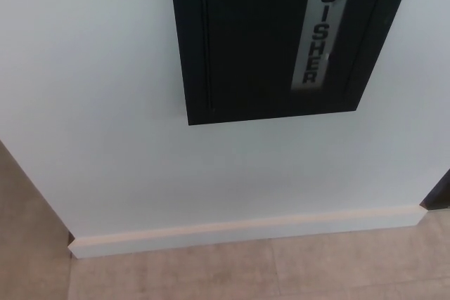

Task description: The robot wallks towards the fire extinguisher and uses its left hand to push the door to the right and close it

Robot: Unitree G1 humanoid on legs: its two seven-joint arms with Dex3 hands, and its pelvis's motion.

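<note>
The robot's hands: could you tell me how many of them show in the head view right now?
0. Neither hand shows; only the black cabinet door on the white wall, the baseboard and the floor appear.

robot body: not in view | left hand: out of frame | right hand: out of frame

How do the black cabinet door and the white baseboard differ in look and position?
The cabinet door is black and runs off the top of the frame; the baseboard is white and wholly lower, at the floor. The door carries a silver strip with vertical lettering; the baseboard is plain. Both lie on the same white wall.
</note>
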